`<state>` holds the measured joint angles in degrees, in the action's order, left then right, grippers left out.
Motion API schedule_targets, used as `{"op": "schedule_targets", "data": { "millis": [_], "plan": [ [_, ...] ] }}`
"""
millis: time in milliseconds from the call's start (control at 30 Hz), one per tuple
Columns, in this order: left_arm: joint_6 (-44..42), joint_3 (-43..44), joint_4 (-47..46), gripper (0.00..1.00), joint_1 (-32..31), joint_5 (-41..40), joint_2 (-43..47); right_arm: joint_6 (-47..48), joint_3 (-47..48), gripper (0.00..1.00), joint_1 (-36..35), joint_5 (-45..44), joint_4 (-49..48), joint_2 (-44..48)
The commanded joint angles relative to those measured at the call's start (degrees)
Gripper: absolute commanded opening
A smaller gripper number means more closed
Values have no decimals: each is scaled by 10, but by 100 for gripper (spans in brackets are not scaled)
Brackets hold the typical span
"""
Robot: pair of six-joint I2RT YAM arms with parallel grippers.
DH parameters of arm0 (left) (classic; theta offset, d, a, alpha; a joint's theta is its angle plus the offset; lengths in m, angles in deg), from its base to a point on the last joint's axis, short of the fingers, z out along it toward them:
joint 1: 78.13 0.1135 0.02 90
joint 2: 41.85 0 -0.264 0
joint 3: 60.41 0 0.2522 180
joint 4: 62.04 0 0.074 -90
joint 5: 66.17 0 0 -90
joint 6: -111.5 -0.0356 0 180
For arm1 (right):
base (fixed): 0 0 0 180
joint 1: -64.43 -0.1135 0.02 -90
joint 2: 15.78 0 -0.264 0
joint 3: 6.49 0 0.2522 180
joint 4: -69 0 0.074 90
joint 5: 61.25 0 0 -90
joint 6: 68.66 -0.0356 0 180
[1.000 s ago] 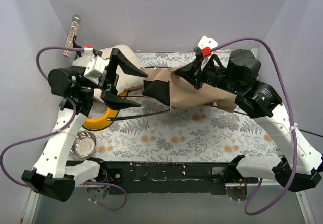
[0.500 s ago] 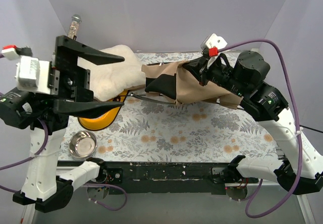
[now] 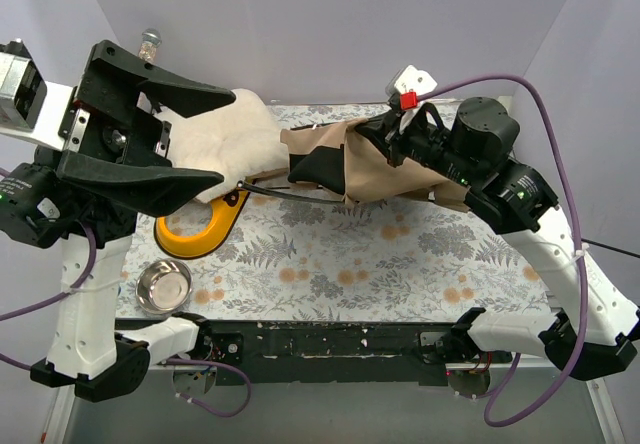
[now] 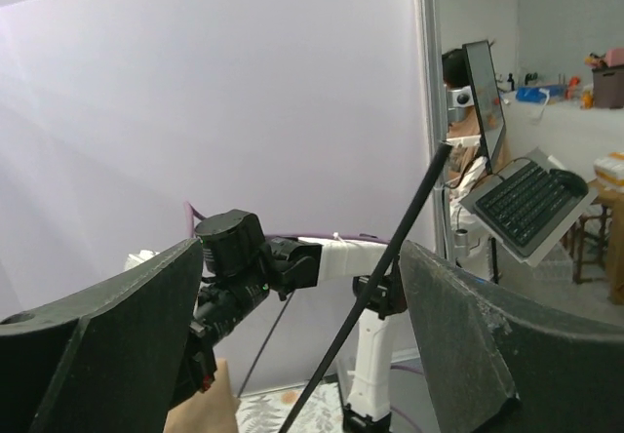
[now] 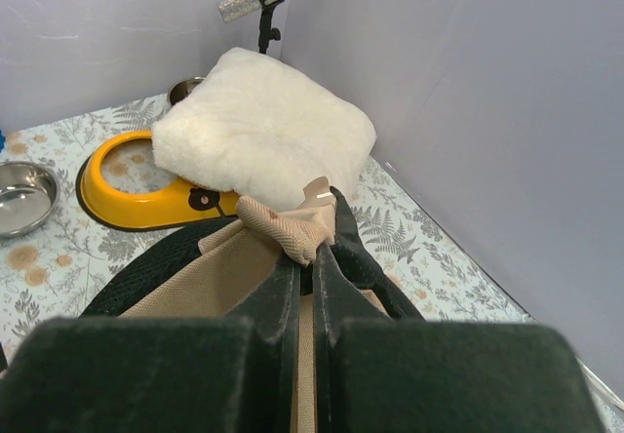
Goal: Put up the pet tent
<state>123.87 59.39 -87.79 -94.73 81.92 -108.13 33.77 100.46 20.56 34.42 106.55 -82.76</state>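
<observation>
Right gripper (image 5: 310, 243): jaws pinched shut on a fold of tan fabric at the upper edge of the pet tent (image 3: 378, 179). The grip looks firm in the wrist view.

Left gripper (image 3: 228, 134): gapes wide, holds nothing, raised well above the tabletop (image 3: 330, 264) on the left side. Its wrist view shows a thin black pole (image 4: 382, 275) crossing the gap between the fingers, touching neither as far as I can tell.

Key relation: the tent lies to the right of the left gripper. Its long axis runs left to right across the far part of the tabletop, from the cream cushion (image 3: 250, 129) to the right arm. The pole's free end points left, so the left arm is nearer to it — likely next move is to close on that pole.

Tent appearance: collapsed and crumpled — tan, dark lining showing at the left end, not yet standing.
</observation>
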Motion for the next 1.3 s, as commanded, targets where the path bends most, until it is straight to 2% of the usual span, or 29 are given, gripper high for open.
{"op": "schedule_targets", "data": {
  "millis": [0, 267, 433, 533, 733, 900, 1000, 1267],
  "plan": [
    [61, -27, -21, 81, 2, -34, 18, 8, 16, 1, 3, -15, -57, -2],
    [80, -66, -83, 78, -4, 13, 22, 4, 29, 1, 2, -21, -72, -26],
    [-10, -92, -72, 76, -59, 47, 25, 1, 27, 1, 2, -30, -81, -34],
    [-21, -81, -75, 73, -77, 39, 15, 3, 30, 1, 2, -30, -81, -39],
    [-24, -66, -86, 57, -93, 38, 3, 4, 26, 1, 2, -31, -88, -44],
    [-26, -54, -84, 49, -103, 34, -3, 5, 17, 1, 2, -31, -93, -42],
    [-26, -38, -80, 35, -106, 27, -9, 5, 11, 1, 2, -31, -95, -41],
    [-28, -2, -60, 34, -106, 11, -22, 2, 1, 1, 2, -29, -103, -33]
  ]
}}
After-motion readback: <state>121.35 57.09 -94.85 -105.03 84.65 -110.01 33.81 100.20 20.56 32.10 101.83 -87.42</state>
